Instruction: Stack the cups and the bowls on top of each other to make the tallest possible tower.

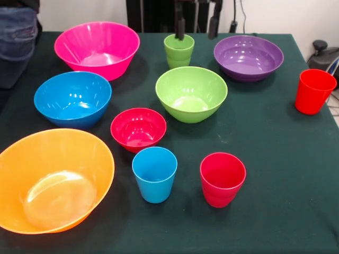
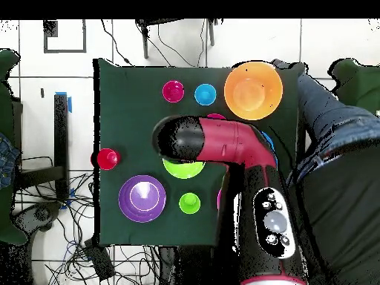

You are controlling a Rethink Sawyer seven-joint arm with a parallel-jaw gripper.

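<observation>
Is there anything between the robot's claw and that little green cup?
Nothing visible. The gripper hangs open high above the middle of the table, its fingers near the green bowl and not over the lime green cup.

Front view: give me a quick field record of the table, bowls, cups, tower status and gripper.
bowls: pink bowl, blue bowl, orange bowl, small red bowl, green bowl, purple bowl
cups: green cup, blue cup, red cup, second red cup
tower: not begun, all separate and upright
gripper: open, fingers high above the middle of the table, holding nothing
</observation>
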